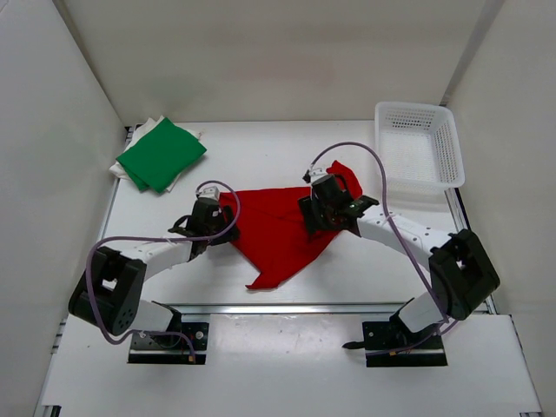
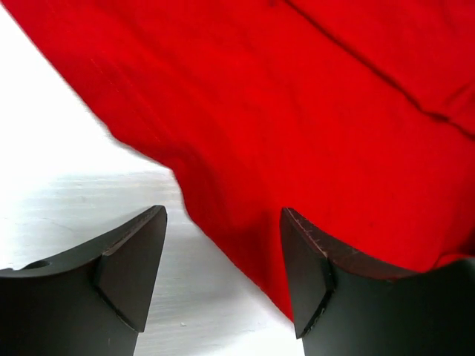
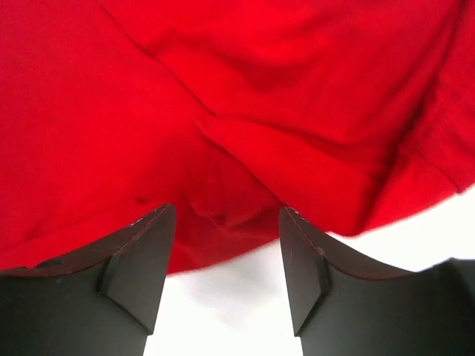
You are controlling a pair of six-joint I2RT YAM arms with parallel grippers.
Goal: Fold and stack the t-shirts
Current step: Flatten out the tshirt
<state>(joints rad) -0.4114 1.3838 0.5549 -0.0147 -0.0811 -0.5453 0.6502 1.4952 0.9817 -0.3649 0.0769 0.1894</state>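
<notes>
The red t-shirt (image 1: 278, 230) lies crumpled and partly folded in the middle of the table. My left gripper (image 1: 228, 219) is at its left edge, open, and in the left wrist view the red t-shirt's hem (image 2: 245, 245) runs across the gap of that gripper (image 2: 223, 222), with the jaws apart from it. My right gripper (image 1: 318, 208) hovers over the shirt's right part, open (image 3: 226, 215), and a bunched red fold (image 3: 223, 200) lies just beyond its tips. The folded green t-shirt (image 1: 162, 154) rests on the white t-shirt (image 1: 122, 167) at the back left.
A white plastic lattice basket (image 1: 417, 143) stands at the back right corner. White walls enclose the table on three sides. A metal rail (image 1: 287, 307) runs along the near edge in front of both arm bases.
</notes>
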